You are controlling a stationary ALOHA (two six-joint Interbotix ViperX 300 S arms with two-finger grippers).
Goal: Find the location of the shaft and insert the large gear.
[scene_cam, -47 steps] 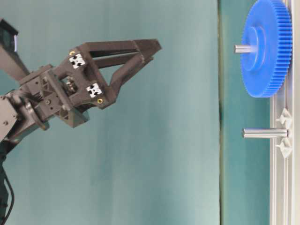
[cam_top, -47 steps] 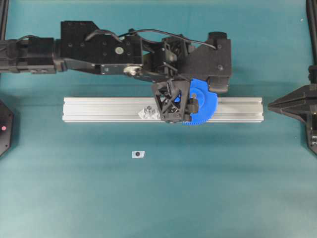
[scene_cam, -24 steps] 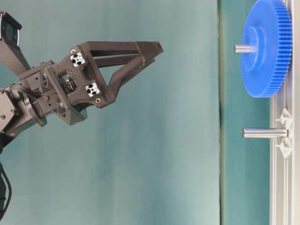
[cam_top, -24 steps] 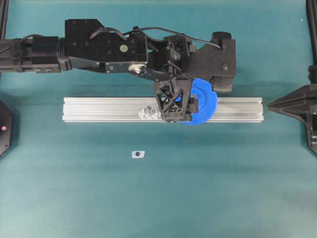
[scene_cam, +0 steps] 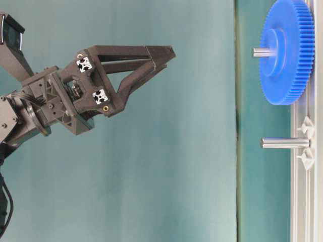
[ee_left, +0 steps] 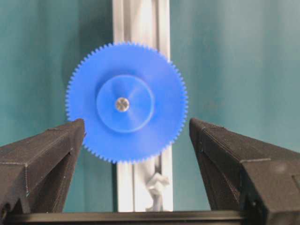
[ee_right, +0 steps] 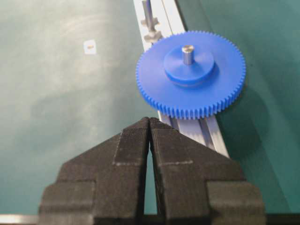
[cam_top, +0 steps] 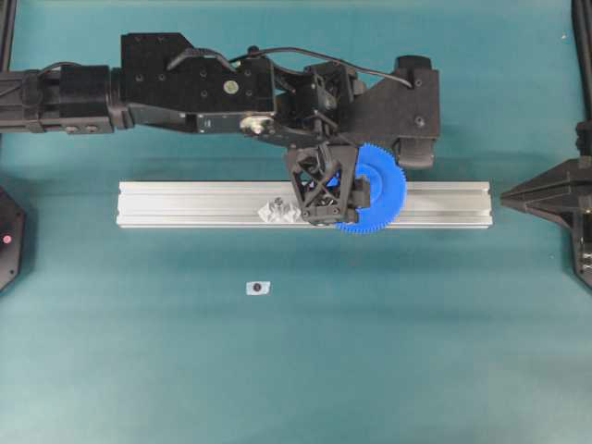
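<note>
Left gripper (ee_left: 136, 140) hangs wide open, empty, above large gear (ee_left: 126, 102) seated on shaft (ee_left: 122, 104), frame centre; right gripper (ee_right: 150, 123) closed, empty.

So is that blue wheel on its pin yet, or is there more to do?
It looks done: the large gear sits on the shaft, whose tip pokes through the hub. The left gripper is open and holds nothing. What seems left is for it to pull away.
</note>
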